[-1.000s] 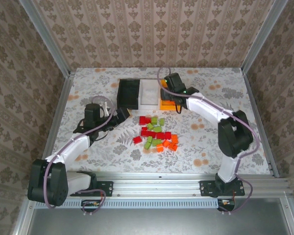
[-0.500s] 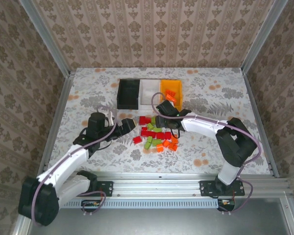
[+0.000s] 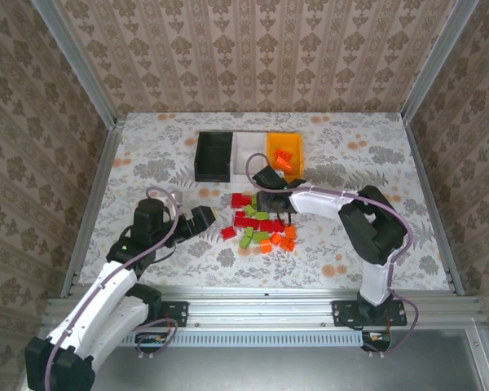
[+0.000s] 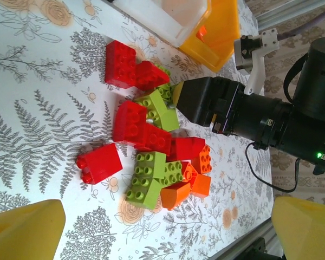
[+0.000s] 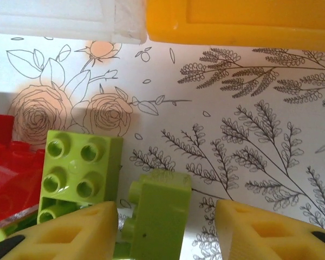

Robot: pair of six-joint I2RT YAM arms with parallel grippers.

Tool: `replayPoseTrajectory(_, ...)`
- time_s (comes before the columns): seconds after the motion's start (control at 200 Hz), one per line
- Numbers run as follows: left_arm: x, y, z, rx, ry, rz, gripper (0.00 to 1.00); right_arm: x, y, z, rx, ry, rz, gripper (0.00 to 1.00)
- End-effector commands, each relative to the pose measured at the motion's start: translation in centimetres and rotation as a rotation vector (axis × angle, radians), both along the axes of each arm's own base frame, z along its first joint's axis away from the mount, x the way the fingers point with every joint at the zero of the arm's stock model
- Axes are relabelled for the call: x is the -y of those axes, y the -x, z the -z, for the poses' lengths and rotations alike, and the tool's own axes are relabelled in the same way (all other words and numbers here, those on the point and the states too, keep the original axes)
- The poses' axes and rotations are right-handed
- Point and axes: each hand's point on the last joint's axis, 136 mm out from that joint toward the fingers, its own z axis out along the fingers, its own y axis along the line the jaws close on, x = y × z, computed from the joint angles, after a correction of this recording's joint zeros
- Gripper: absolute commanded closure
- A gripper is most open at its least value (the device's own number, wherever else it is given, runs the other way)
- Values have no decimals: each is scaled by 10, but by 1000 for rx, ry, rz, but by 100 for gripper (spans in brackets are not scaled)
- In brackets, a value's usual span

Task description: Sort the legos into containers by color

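The legos (image 3: 261, 221), red, lime green and orange, lie in a loose pile mid-table. The containers stand behind them in a row: black (image 3: 213, 156), white (image 3: 248, 153) and orange-yellow (image 3: 270, 153), the last holding orange bricks (image 3: 284, 158). My right gripper (image 3: 282, 210) is down at the pile's far edge. Its yellow jaws straddle a lime green brick (image 5: 160, 216), open, the left fingertip (image 5: 70, 233) close against it and the right one apart. My left gripper (image 3: 205, 218) hovers left of the pile, open and holding nothing, with a red brick (image 4: 100, 162) nearest it.
The white bin's wall (image 5: 54, 19) and the orange-yellow bin's wall (image 5: 244, 21) are just beyond the right gripper. Metal rails frame the floral table (image 3: 147, 163), which has free room left and right of the pile.
My right gripper came from over the orange-yellow bin down to the pile and its jaws have narrowed round a green brick. The left arm drew back toward the near side, still open.
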Motion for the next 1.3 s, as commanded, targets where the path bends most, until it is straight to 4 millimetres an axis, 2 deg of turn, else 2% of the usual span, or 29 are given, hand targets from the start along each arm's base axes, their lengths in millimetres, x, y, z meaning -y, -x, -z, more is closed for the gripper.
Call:
replayPoseTrajectory(0.0,-4,5,3,-24,-3,1,0,6,-7,1,-2,36,32,55)
replayPoseTrajectory(0.095,-5,4,2,-25,3,-2,0,9,-7,3,1,49,41,62)
replayPoseTrajectory(0.34,-5,6,4,-38,8,5,0,9,-8,11,-14,37,40,72)
replayPoseTrajectory(0.435,-6,8,6,-44,8,3,0,9,-8,7,-1,28,44,73)
replayPoseTrajectory(0.64,-15,12,10,-61,14,-32,0,11,-9,-16,29,31,32,73)
replayPoseTrajectory(0.815,-29,9,25,-102,0,-96,0,14,-12,-41,84,47,-2,73)
replayPoseTrajectory(1.0,-44,6,34,-148,-13,-160,0,1,-19,-69,125,7,-52,73)
replayPoseTrajectory(1.17,-58,-3,34,-161,-7,-239,0,-16,-35,-100,174,-41,-107,73)
replayPoseTrajectory(1.295,-69,-14,32,-166,-9,-294,0,-27,-58,-113,203,-77,-125,73)
